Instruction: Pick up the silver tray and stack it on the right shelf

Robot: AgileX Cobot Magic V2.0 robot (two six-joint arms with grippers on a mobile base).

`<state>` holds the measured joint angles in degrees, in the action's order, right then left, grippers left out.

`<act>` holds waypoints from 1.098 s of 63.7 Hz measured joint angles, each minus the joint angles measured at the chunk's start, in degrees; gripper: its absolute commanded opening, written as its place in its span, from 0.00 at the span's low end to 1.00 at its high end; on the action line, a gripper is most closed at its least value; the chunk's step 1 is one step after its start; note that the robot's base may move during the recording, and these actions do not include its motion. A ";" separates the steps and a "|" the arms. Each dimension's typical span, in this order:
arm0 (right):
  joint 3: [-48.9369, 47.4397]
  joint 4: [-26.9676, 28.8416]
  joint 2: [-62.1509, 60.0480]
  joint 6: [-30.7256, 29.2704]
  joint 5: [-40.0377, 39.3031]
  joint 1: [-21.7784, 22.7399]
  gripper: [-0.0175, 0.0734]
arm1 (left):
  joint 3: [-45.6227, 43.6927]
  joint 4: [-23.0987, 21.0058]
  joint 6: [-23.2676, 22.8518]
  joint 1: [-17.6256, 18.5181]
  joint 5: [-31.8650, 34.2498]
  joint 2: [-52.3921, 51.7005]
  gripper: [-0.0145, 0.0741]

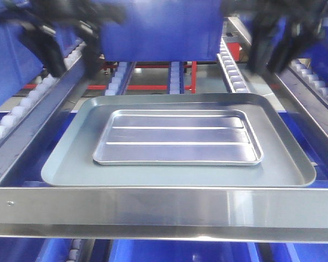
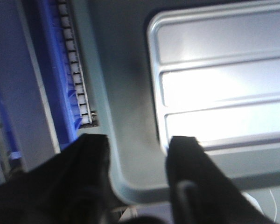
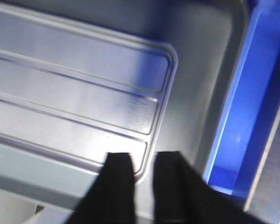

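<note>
Inside larger tray (image 1: 65,169), silver tray (image 1: 177,136); both jaws apparently parted above

Blue plastic bins (image 1: 164,27) are sitting behind and to both sides of the work area, and more blue is showing below the front edge. A red metal frame (image 1: 194,73) is standing in the gap under the rear bin. Soft overhead light is glaring off the metal surfaces, leaving pale reflections.
</note>
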<state>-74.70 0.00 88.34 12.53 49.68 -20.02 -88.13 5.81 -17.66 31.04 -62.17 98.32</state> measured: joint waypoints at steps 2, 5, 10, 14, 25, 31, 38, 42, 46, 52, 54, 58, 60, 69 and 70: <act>0.67 0.00 -1.25 -0.23 -0.25 0.00 0.24 | 2.06 0.04 0.00 0.00 0.60 -2.33 0.11; 2.08 0.00 -3.38 -0.75 -0.78 0.00 0.26 | 6.76 0.17 0.00 0.00 2.15 -5.70 0.04; 4.94 -0.46 -6.62 -1.09 -1.96 0.00 0.26 | 13.37 0.27 0.00 0.00 5.37 -11.24 0.06; 8.75 -1.23 -9.17 -1.21 -3.01 0.00 0.26 | 20.32 0.27 0.00 0.00 8.49 -16.02 0.06; 20.93 -3.05 -16.44 -1.38 -7.68 0.00 0.26 | 36.79 0.27 0.00 0.00 18.69 -29.39 0.06; 28.00 -3.20 -21.23 -1.38 -10.58 0.00 0.26 | 44.85 0.27 0.00 0.00 23.61 -36.95 0.06; 35.49 -3.20 -28.22 -1.48 -13.93 0.00 0.26 | 52.53 0.27 0.00 0.00 28.09 -46.42 0.06; 38.80 -3.20 -32.76 -1.48 -15.29 0.00 0.26 | 56.50 0.27 0.00 0.00 29.16 -51.70 0.06; 41.14 -3.20 -37.55 -1.48 -16.29 0.00 0.26 | 58.95 0.27 0.00 0.00 29.52 -57.00 0.06; 44.05 -3.20 -45.36 -1.48 -16.55 0.00 0.26 | 61.32 0.27 0.00 0.00 28.83 -65.19 0.06; 44.52 -3.20 -47.69 -1.48 -16.55 0.00 0.26 | 61.48 0.27 0.00 0.00 28.38 -67.52 0.06; 45.18 -3.20 -53.43 -1.48 -16.55 0.00 0.26 | 61.46 0.27 0.00 0.00 27.64 -73.03 0.06; 45.20 -3.20 -56.38 -1.48 -16.55 0.00 0.26 | 61.46 0.27 0.00 0.00 27.64 -75.14 0.06; 45.29 -3.30 -67.55 -1.48 -16.68 0.00 0.26 | 61.46 0.27 0.00 0.00 27.24 -85.61 0.06; 45.29 -3.30 -68.77 -1.58 -16.68 0.00 0.26 | 61.46 0.27 0.00 0.00 27.15 -86.33 0.06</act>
<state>-29.40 -3.30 19.57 10.95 33.00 -20.02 -26.67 6.08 -17.66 31.04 -35.03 11.99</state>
